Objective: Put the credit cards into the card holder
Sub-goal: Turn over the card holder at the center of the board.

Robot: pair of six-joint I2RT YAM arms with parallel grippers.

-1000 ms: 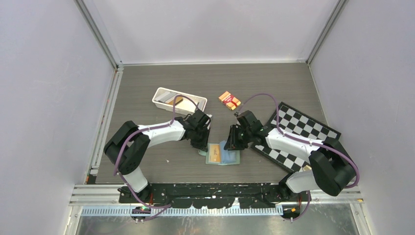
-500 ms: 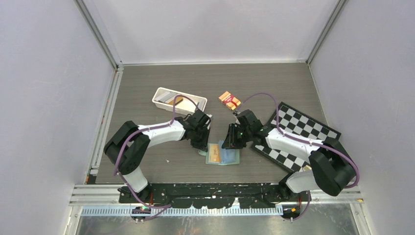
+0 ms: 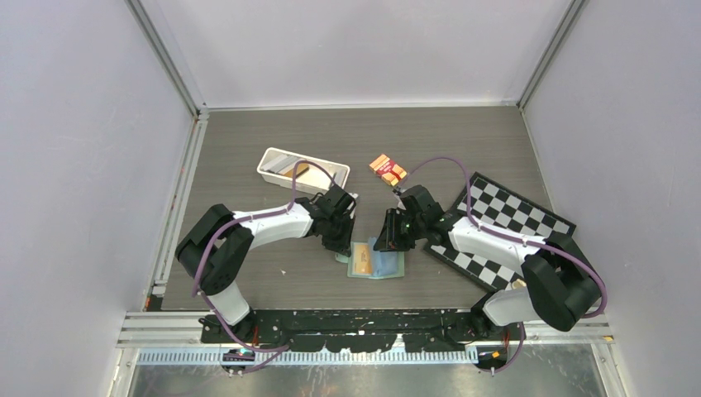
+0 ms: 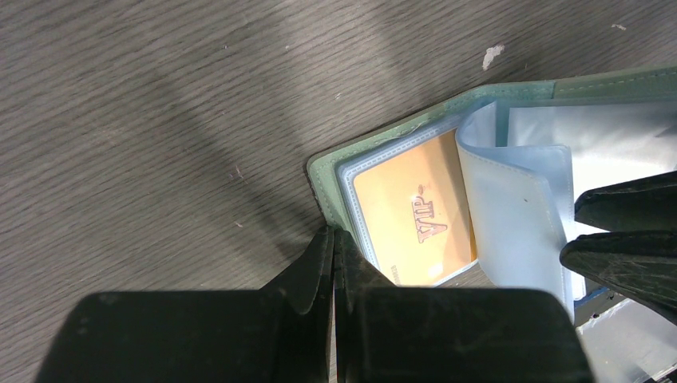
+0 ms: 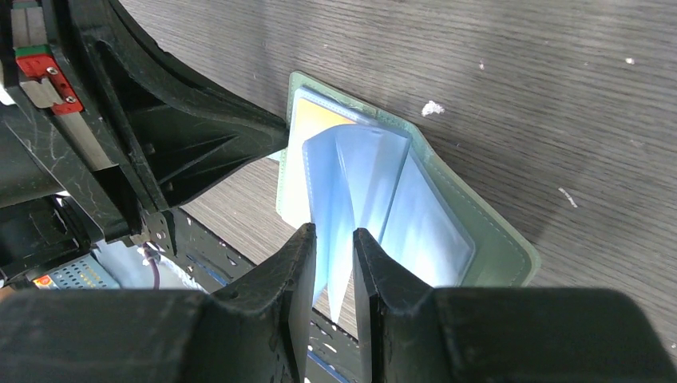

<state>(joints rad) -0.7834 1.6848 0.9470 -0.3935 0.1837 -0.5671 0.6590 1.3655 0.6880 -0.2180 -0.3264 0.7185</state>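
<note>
The sage-green card holder [image 3: 396,268] lies open on the table between both arms. A gold card [image 4: 415,219] marked VIP sits in its left clear pocket. My left gripper [image 4: 334,233] is shut, with its tips pinching the holder's [image 4: 323,171] left edge. The right gripper [image 5: 334,235] hangs over the holder [image 5: 495,247] with its jaws a narrow gap apart. The blue-grey pocket leaves [image 5: 359,171] stand fanned up in that gap. More cards [image 3: 301,170] lie in the white tray.
The white tray [image 3: 266,165] stands behind the left arm. An orange-and-red packet [image 3: 387,169] lies at mid-table behind the grippers. A checkerboard [image 3: 504,223] lies under the right arm. The other arm's black fingers [image 4: 623,255] show at the right of the left wrist view.
The right gripper has edged slightly left over the holder. The left gripper has stayed put on the holder's edge.
</note>
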